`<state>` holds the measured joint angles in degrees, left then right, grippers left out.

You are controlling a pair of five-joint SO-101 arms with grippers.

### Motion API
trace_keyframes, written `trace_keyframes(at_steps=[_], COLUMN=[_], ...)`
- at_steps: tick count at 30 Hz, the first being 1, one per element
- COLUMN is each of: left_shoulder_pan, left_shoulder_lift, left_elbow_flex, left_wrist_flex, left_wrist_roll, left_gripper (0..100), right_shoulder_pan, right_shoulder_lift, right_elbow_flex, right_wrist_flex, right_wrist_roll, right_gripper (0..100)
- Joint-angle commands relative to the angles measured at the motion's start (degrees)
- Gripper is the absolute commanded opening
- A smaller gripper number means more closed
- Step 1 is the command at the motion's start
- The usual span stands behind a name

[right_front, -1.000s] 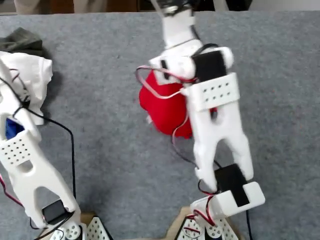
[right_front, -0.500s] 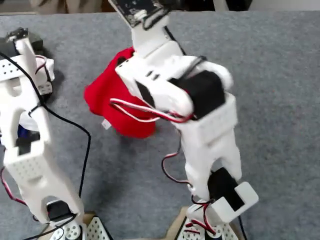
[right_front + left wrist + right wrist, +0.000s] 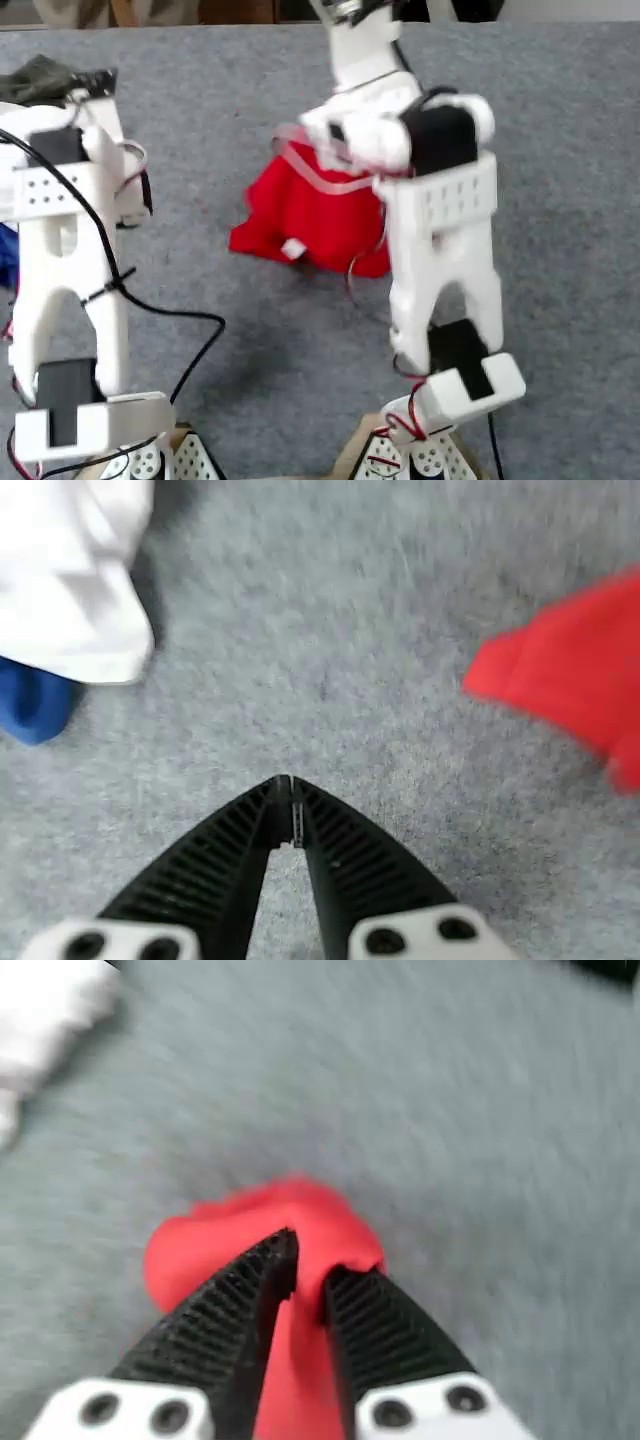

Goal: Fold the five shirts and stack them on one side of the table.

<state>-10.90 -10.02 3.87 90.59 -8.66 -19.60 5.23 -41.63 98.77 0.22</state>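
Red shirt pinched in my right claw, left claw empty

Above the grey table point(image 3: 560, 150) the red shirt point(image 3: 310, 215) hangs bunched from my right claw point(image 3: 305, 1260), whose jaws are nearly closed on a ridge of its cloth. Ahead of my left claw point(image 3: 288, 800), which is closed on nothing, the white shirt point(image 3: 60, 580) lies off to one side, covering part of a blue shirt point(image 3: 35, 705). I think so thin a pinch could slip, or drag the shirt into a wad that will not fold.
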Motion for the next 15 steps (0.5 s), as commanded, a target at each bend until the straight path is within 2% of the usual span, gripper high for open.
trace_keyframes(at_steps=[1,9,13,15], left_shoulder_pan=[2.4,9.7,12.7,14.1], left_shoulder_lift=[-5.3,-7.4,-7.3,-7.3], left_elbow_flex=[9.6,20.4,20.9,21.2], left_wrist_flex=[-5.5,-13.6,-17.0,-19.8], left_wrist_roll=[-0.1,0.1,4.0,5.9], left_gripper=[2,2,2,6], right_shoulder_pan=[6.7,17.3,22.3,25.2], right_shoulder_lift=[3.0,8.7,8.8,8.7], right_elbow_flex=[11.6,28.4,32.5,33.6], right_wrist_flex=[-6.6,-15.6,-18.8,-20.3], right_wrist_roll=[0.5,7.1,9.5,9.5], right_gripper=[0.8,0.9,1.0,4.1])
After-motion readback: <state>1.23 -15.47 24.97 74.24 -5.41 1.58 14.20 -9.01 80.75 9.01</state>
